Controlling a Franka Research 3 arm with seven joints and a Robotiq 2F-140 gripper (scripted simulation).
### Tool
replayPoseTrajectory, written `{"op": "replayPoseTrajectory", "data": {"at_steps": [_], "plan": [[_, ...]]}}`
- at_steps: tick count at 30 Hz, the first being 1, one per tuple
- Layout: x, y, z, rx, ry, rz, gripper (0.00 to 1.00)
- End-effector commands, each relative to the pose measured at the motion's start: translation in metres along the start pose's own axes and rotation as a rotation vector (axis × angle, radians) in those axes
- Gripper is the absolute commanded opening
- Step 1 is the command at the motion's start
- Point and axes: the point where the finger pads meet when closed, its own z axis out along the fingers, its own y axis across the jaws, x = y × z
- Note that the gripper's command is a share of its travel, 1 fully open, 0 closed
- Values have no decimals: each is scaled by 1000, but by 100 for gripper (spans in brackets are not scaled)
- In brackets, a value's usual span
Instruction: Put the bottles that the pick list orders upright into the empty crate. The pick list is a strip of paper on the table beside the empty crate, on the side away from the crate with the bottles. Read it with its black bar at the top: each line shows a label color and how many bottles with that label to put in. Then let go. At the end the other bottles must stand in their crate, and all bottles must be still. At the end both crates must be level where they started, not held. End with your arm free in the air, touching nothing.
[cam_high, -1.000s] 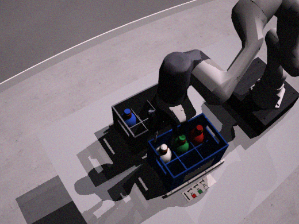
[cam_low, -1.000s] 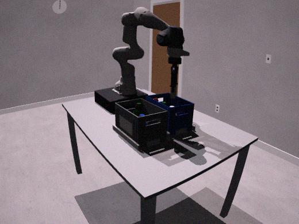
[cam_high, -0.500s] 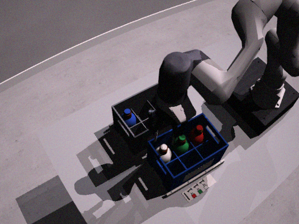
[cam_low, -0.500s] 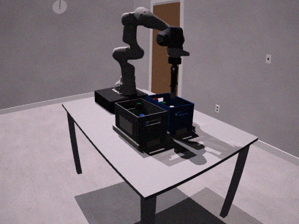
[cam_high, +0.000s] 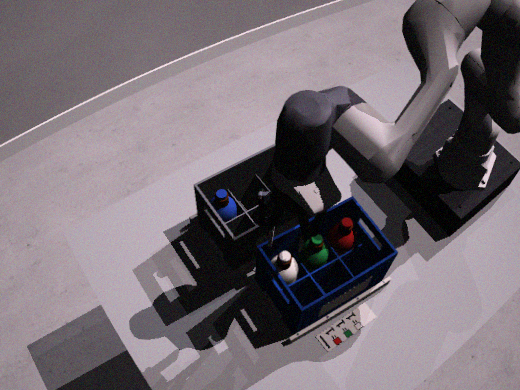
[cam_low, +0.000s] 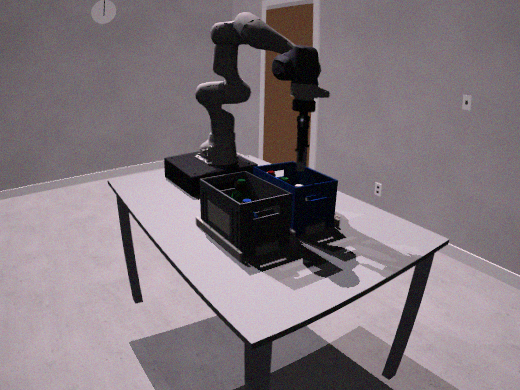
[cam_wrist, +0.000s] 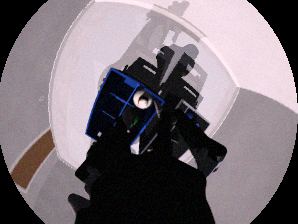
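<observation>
The gripper (cam_low: 302, 159) (cam_wrist: 143, 108), partly open and holding nothing visible, hangs above crates; darkness obscures its fingertips.

Top: looks steeply down from above, mid-range; base (cam_high: 450, 210) (cam_low: 181, 166) at 3 o'clock, blue crate (cam_high: 350, 278) (cam_low: 312, 212) (cam_wrist: 99, 101) at 5, list (cam_high: 327, 341) at 5, farther out. Exterior: farthest back, above table (cam_low: 175, 225) height, faces across corner; base at 11, door (cam_low: 287, 30) (cam_wrist: 30, 162) at 12. Wrist: round wide view, close over crates, looks down; blue crate at 10, dark crate (cam_high: 214, 212) (cam_low: 270, 232) (cam_wrist: 196, 112) at 2, door at 8. Top and exterior share base, both crates; exterior and wrist share door, crates.
</observation>
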Motion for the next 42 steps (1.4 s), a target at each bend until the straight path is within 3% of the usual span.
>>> {"op": "replayPoseTrajectory", "data": {"at_steps": [1,23,24,42], "plan": [[1,-1,-1,2,1,-4,38],[1,-1,-1,2,1,-4,38],[-6,-10,-3,2,1,-4,38],[14,-85,-24,2,1,-4,38]]}}
